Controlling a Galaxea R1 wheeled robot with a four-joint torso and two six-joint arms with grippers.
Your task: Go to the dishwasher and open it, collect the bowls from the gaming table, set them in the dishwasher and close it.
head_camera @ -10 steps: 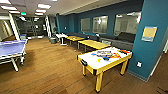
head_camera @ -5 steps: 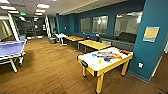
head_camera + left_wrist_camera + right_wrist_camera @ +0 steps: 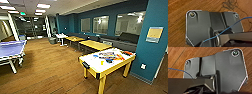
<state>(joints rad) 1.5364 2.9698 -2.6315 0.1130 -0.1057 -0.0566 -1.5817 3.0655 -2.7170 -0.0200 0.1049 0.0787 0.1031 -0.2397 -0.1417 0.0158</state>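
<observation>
A wide room with a brown wood-plank floor point(image 3: 50, 67) and teal walls. Ahead to the right stands the gaming table point(image 3: 93, 62), a long white-topped worktop with a yellow wood edge and legs. Small blue items among the colourful clutter on it may be the bowls point(image 3: 109, 60); too blurred to confirm. A blue table-tennis table point(image 3: 11, 48) sits far left. I cannot tell whether either hand is open or closed. The likely risk: clipping the worktop's near corner while driving up.

Gaming table point(image 3: 93, 65) right of ping-pong table point(image 3: 11, 48)
</observation>
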